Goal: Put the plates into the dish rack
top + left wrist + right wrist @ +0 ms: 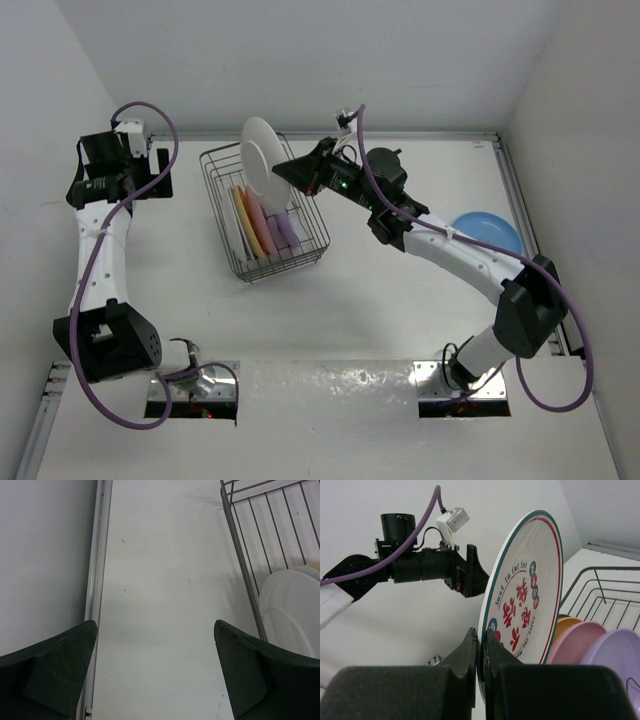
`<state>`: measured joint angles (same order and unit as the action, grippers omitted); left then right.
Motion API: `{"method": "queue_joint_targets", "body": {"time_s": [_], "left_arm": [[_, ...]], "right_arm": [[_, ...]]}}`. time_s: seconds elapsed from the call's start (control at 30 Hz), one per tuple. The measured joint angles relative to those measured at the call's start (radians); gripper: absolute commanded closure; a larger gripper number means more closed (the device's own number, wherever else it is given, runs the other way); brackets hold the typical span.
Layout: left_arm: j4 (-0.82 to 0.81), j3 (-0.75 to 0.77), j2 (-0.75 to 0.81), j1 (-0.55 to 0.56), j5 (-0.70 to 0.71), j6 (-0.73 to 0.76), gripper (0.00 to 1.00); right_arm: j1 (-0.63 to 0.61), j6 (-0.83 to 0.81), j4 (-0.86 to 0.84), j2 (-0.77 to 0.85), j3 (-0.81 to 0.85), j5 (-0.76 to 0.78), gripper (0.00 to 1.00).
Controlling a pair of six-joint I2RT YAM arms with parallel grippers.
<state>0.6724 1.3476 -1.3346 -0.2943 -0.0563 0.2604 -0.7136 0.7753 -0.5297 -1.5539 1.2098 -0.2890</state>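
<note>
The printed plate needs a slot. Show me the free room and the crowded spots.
Free: inside the dish rack, the strip between its right wall and the purple plate; on the table, the stretch between rack and left gripper. Crowded: the rest of the rack: pink plate, purple plate, right gripper holding the printed plate.

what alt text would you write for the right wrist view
The right claw pinches the lower rim of a printed plate held on edge. To its right a yellow plate, a pink plate and a purple plate stand in the rack; the left arm shows at the far left.
</note>
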Motion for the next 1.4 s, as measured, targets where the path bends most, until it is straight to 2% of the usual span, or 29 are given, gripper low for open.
{"method": "queue_joint_targets", "body": {"time_s": [0.3,0.97,1.4], "left_arm": [[0.000,0.000,0.000,0.000,0.000,0.000,0.01],[-0.002,-0.020,0.010,0.000,0.000,0.000,0.01],[-0.003,-0.022,0.011,0.000,0.001,0.000,0.01]], "right_arm": [[-0.010,-0.013,0.027,0.000,0.005,0.009,1.00],[-0.090,-0.103,0.123,-0.023,-0.002,0.201,1.00],[-0.121,-0.147,0.230,-0.164,-0.024,0.235,1.00]]}}
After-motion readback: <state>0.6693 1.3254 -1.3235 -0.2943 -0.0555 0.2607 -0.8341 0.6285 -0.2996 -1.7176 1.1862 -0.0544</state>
